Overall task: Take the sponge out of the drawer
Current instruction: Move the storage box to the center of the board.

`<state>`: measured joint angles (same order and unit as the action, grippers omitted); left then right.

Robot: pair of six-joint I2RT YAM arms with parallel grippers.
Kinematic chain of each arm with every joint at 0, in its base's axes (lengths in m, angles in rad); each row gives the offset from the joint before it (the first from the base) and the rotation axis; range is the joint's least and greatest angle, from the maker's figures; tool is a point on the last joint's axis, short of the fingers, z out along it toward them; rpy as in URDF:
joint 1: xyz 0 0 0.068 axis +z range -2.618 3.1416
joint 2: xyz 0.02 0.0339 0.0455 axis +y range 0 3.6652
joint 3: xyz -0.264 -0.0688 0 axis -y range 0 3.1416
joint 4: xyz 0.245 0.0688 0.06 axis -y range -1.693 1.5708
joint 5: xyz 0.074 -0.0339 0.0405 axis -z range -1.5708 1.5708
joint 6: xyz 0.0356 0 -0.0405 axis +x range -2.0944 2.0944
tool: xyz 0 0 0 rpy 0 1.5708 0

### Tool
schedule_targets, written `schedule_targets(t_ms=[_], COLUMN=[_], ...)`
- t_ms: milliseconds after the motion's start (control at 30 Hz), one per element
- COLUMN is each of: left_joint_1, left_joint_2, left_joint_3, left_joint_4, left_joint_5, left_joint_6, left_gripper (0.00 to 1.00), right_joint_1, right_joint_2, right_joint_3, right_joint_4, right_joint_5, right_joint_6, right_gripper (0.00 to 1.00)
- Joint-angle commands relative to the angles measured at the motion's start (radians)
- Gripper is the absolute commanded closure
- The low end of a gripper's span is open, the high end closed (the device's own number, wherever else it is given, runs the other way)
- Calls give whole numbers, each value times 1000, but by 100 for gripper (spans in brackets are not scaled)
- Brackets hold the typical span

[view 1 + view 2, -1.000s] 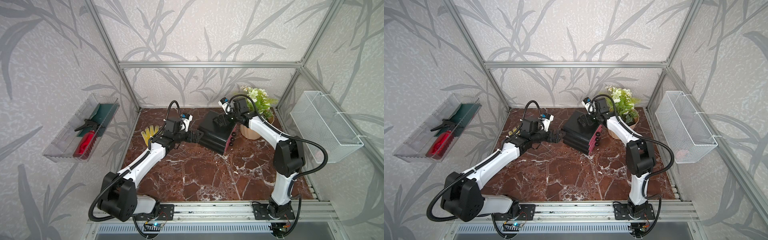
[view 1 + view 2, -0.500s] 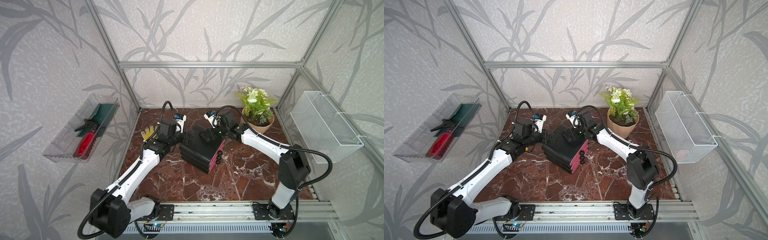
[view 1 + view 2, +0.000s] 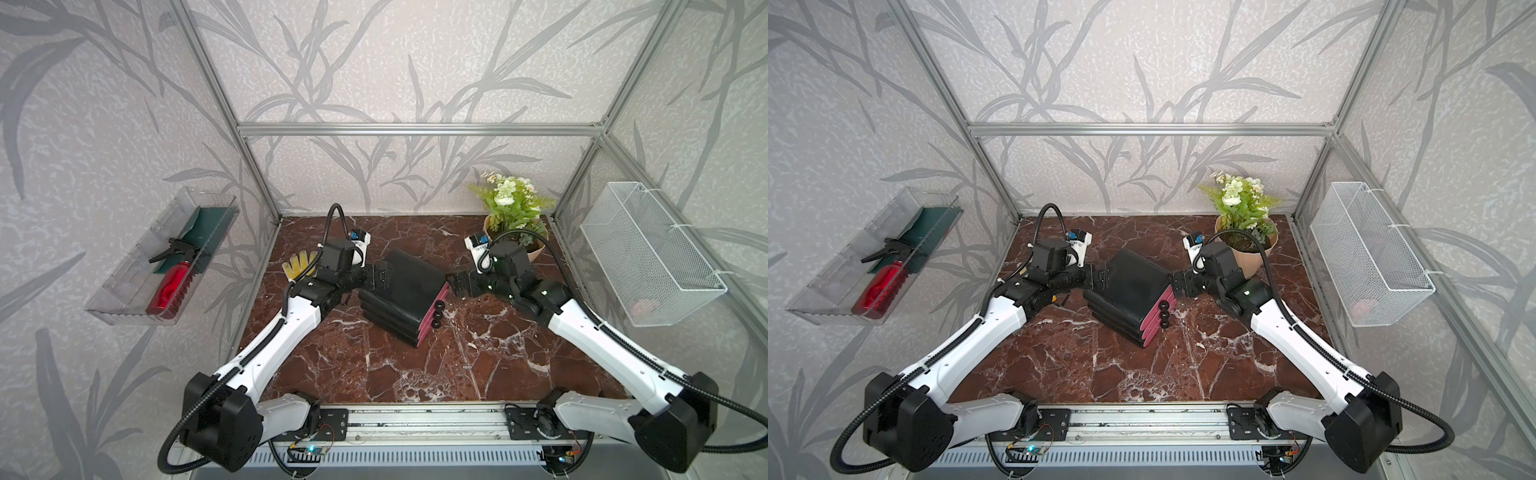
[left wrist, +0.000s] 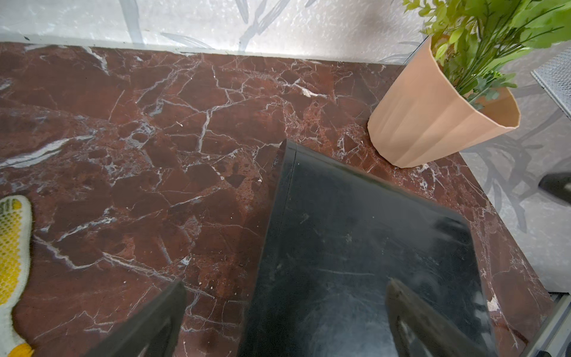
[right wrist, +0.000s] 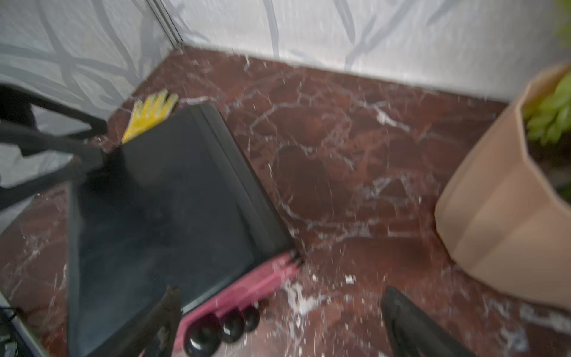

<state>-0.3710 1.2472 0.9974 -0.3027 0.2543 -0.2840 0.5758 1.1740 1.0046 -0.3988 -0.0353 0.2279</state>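
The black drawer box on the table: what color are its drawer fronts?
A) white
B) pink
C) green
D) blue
B: in a top view the drawer box shows pink fronts behind its round black knobs.

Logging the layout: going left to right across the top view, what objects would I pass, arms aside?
Clear plastic wall tray holding a red spray bottle → yellow-and-white glove → black drawer unit with pink fronts → green potted plant → white wire basket.
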Motion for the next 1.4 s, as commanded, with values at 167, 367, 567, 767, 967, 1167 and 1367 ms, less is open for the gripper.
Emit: schedule_targets(t_ms=[167,367,567,767,967,1167,1367], left_joint_1=[2,4,12,23,23,23,23], left_joint_2=[94,115,121,120,83,-14,-60], left_joint_3=[78,79,77,60,6,-56,-94], left_joint_4=[-23,-17,-13,11,83,93,85], left_joint_5=[46,71,105,135,227,233,222], left_joint_6=[-23,-20,-28,-58,-126,-170,-213], left_gripper=[1,1,1,1,1,1,1], right_joint_1=[12,53,60,80,86,89,93], right_joint_2=[-97,-53,22,149,259,355,474], right_joint_3=[-91,-138,-176,-131,-70,6,131], right_joint_4=[-97,-65,115,208,304,348,361], right_joint_5=[-111,-156,-308,-371,-460,-533,-592], right_joint_6=[38,2,-25,-39,-36,-56,-79], right_gripper=[1,1,0,0,0,0,0])
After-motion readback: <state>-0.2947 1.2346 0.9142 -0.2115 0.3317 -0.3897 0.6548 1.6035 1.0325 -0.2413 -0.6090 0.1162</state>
